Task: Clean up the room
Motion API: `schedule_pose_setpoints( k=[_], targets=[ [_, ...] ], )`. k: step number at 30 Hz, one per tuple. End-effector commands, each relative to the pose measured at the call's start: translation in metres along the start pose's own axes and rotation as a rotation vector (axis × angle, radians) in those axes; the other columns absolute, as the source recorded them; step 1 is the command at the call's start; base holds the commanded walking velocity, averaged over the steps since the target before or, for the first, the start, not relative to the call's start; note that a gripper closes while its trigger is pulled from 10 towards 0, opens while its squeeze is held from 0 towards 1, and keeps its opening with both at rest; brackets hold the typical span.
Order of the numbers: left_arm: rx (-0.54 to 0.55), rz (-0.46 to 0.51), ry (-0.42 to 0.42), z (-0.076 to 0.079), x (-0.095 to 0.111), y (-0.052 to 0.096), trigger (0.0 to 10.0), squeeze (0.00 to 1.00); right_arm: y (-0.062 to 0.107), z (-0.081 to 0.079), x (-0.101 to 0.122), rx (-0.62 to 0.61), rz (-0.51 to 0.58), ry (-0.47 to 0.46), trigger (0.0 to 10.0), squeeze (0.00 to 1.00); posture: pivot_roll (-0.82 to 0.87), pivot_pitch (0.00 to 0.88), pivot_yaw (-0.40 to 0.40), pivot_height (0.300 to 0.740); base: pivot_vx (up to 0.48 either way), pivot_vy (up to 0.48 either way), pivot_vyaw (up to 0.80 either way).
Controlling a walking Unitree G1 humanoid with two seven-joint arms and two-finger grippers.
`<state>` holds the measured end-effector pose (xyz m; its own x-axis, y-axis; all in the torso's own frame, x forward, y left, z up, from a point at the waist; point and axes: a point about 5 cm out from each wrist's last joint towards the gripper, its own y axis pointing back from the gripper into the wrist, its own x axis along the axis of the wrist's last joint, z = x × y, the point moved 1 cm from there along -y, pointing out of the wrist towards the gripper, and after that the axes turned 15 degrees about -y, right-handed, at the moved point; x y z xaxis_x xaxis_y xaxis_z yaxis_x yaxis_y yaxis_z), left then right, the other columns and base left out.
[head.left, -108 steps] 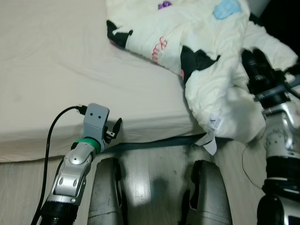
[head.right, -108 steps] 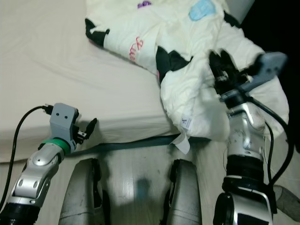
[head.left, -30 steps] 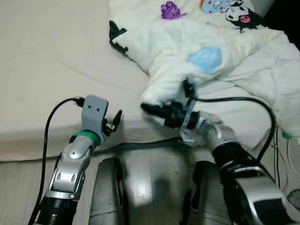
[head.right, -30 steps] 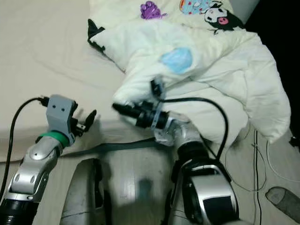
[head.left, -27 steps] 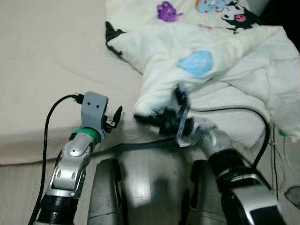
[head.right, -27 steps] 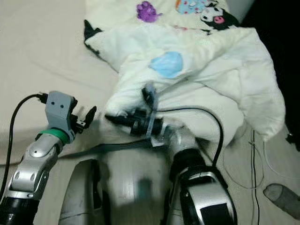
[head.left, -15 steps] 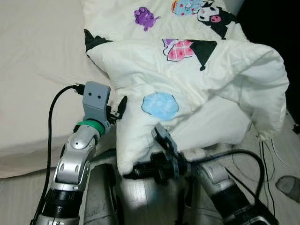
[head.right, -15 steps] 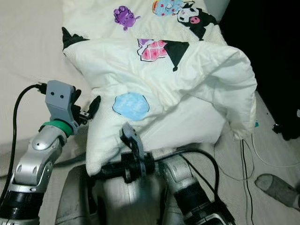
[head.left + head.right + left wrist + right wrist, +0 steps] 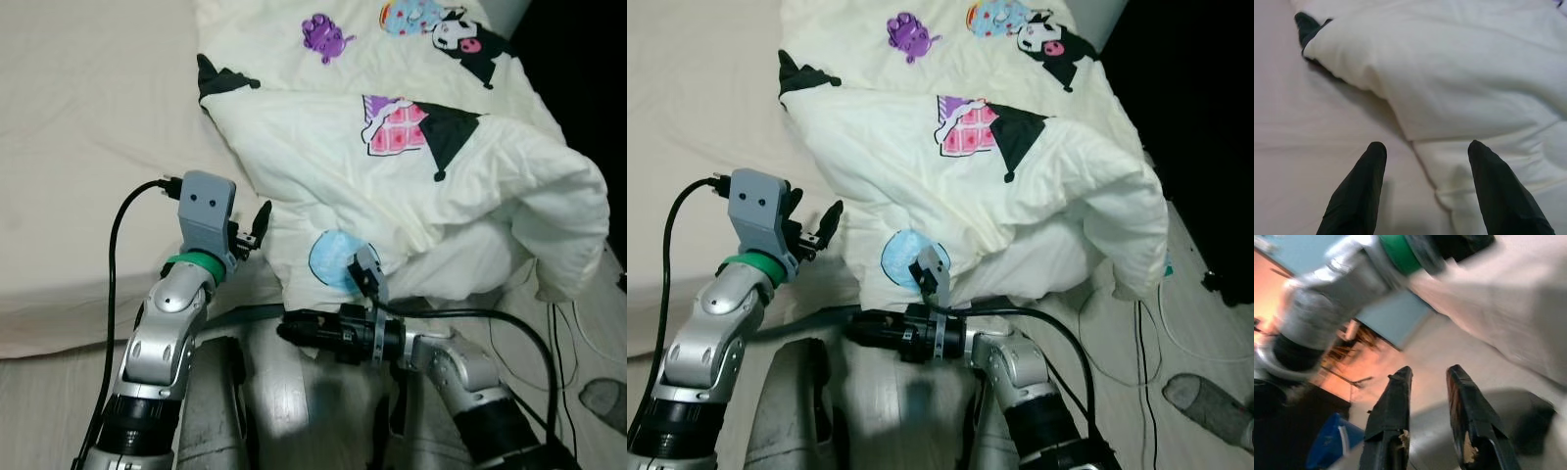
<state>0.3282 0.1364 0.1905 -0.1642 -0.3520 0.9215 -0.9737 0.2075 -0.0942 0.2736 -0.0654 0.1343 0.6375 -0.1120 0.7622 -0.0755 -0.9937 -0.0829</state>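
Cream comforter (image 9: 421, 157) with cartoon prints is seen bunched on the right half of the bed (image 9: 88, 127), its lower edge hanging over the bed's front edge toward the wood floor (image 9: 911, 401). A blue round print (image 9: 333, 259) is seen on the overhanging fold. Left claw (image 9: 253, 227) is held just above the beige sheet, right beside the comforter's left edge; in the left wrist view its fingers (image 9: 1359, 191) are seen spread apart with nothing between them, sheet and comforter fold ahead. Right claw (image 9: 294, 328) is pointed toward the robot's left, low in front of the bed edge, just under the hanging fold; in the right wrist view its fingers (image 9: 1391, 416) are seen slightly apart, nothing gripped, the left arm's green ring (image 9: 1400, 254) blurred ahead. Cables (image 9: 1146, 343) are seen on the floor at the right, near a grey sock (image 9: 1205, 403). A blue bin-like container is visible in the right wrist view.
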Motion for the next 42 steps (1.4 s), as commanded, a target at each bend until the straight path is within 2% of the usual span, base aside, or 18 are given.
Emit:
schedule_pose_setpoints(
  k=[1,2,3,6,11,13,14,16,17,18,19,21,23,25,29,32,37,42],
  targets=[
    [-0.007,-0.035,0.004,0.002,-0.009,0.004,10.0,0.0,0.002,-0.023,0.003,0.119,0.001,0.013,10.0,0.0,0.12,0.254,0.068,0.546,0.0,0.0,0.0],
    [-0.005,-0.035,0.004,0.002,-0.008,0.004,10.0,0.0,0.001,-0.035,0.005,0.171,-0.001,0.032,10.0,0.0,0.12,0.256,0.068,0.546,0.0,0.0,0.0],
    [-0.005,-0.035,0.004,0.002,-0.008,0.004,10.0,0.0,0.001,-0.035,0.005,0.171,-0.001,0.032,10.0,0.0,0.12,0.256,0.068,0.546,0.0,0.0,0.0],
    [-0.012,0.0,0.018,0.0,0.002,0.004,10.0,0.0,-0.002,-0.067,0.015,0.223,0.012,0.147,10.0,0.0,0.11,0.259,0.067,0.546,0.0,0.0,0.0],
    [-0.072,0.078,0.027,-0.004,0.024,0.008,10.0,0.0,0.008,-0.071,0.022,0.093,0.035,0.275,10.0,0.0,0.12,0.26,0.061,0.546,0.0,0.0,0.0],
    [-0.074,0.106,0.011,-0.007,0.032,0.009,10.0,0.0,0.021,-0.067,0.035,-0.053,0.138,0.34,10.0,0.0,0.12,0.261,0.06,0.546,0.0,0.0,0.0],
    [-0.074,0.106,0.011,-0.007,0.032,0.009,10.0,0.0,0.021,-0.067,0.035,-0.053,0.138,0.34,10.0,0.0,0.12,0.261,0.06,0.546,0.0,0.0,0.0],
    [-0.073,0.111,-0.068,-0.007,0.03,0.01,10.0,0.0,0.04,-0.055,0.057,-0.284,0.336,0.433,10.0,0.0,0.1,0.254,0.065,0.546,0.0,0.0,0.0],
    [-0.073,0.111,-0.068,-0.007,0.03,0.01,10.0,0.0,0.04,-0.055,0.057,-0.284,0.336,0.433,10.0,0.0,0.1,0.254,0.065,0.546,0.0,0.0,0.0],
    [-0.092,0.086,-0.144,-0.001,0.015,0.013,10.0,0.0,0.065,-0.049,0.077,-0.532,0.543,0.548,10.0,0.0,0.07,0.228,0.065,0.546,0.0,0.0,0.0],
    [-0.092,0.086,-0.144,-0.001,0.015,0.013,10.0,0.0,0.065,-0.049,0.077,-0.532,0.543,0.548,10.0,0.0,0.07,0.228,0.065,0.546,0.0,0.0,0.0],
    [-0.101,0.076,-0.171,0.002,0.007,0.014,10.0,0.0,0.079,-0.049,0.085,-0.65,0.67,0.578,10.0,0.0,0.06,0.211,0.064,0.546,0.0,0.0,0.0],
    [-0.101,0.076,-0.171,0.002,0.007,0.014,10.0,0.0,0.079,-0.049,0.085,-0.65,0.67,0.578,10.0,0.0,0.06,0.211,0.064,0.546,0.0,0.0,0.0],
    [-0.142,0.092,-0.214,0.005,0.006,0.019,10.0,0.0,0.09,-0.051,0.089,-0.757,0.769,0.599,10.0,0.0,0.05,0.186,0.06,0.546,0.0,0.0,0.0],
    [-0.174,0.098,-0.235,0.007,0.004,0.022,10.0,0.0,0.094,-0.052,0.091,-0.793,0.806,0.603,10.0,0.0,0.04,0.167,0.056,0.546,0.0,0.0,0.0],
    [-0.164,0.067,-0.182,0.011,-0.002,0.025,10.0,0.0,0.095,-0.049,0.094,-0.834,0.824,0.605,10.0,0.0,0.02,0.14,0.037,0.546,0.0,0.0,0.0],
    [-0.018,0.055,-0.045,0.011,0.001,0.005,10.0,0.0,0.091,-0.021,0.087,-0.943,0.762,0.614,10.0,0.0,0.02,0.111,0.006,0.56,0.0,0.0,-0.17],
    [-0.01,0.062,-0.006,0.014,0.004,0.0,10.0,0.0,0.093,-0.017,0.09,-0.968,0.788,0.621,10.0,0.0,0.01,0.106,-0.001,0.575,0.0,0.0,0.0]
  ],
)
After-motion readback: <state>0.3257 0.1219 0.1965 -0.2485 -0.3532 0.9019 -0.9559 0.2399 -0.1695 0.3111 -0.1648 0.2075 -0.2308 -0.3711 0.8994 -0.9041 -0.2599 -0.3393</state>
